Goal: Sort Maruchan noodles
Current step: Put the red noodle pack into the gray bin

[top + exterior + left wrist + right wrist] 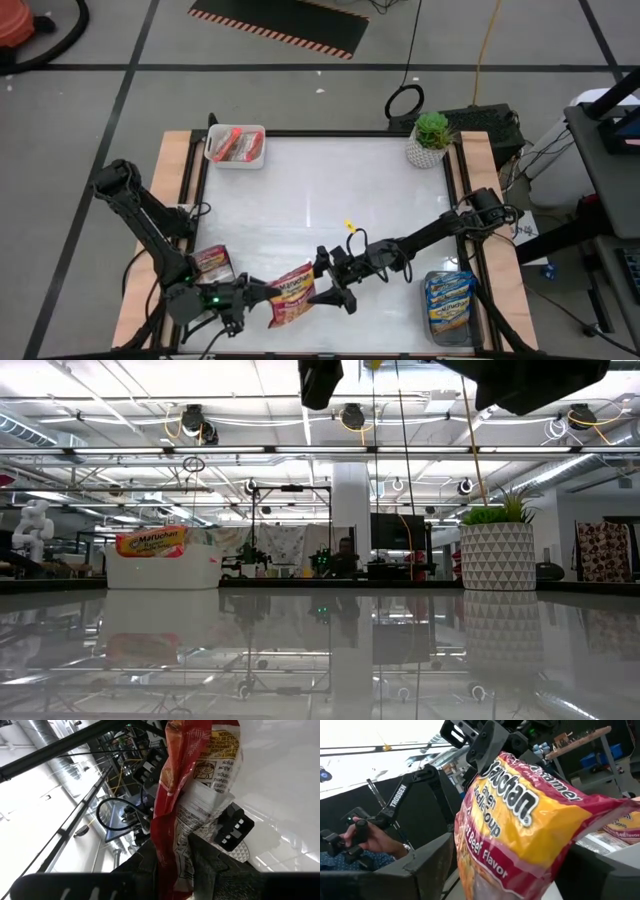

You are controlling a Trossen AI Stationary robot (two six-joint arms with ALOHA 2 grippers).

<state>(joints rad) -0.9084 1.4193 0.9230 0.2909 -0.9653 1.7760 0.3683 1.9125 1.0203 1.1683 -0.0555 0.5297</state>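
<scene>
Hanging above the table's six o'clock edge, the red beef packet (291,296) was pinched at one crimped end by the left gripper (262,293); the right gripper (322,282) stood at its three o'clock, jaws wide, straddling it. Judged light, crinkly, brittle inside; best gripped on the seam

Bright, even light falls from ceiling tube lamps (300,450). The glossy white surface (330,190) carries soft glare overhead and mirrors the room at table height. The dark red printed plastic packet (530,835) looms close and slightly blurred; ceiling light washes out one side of the left wrist view.
</scene>
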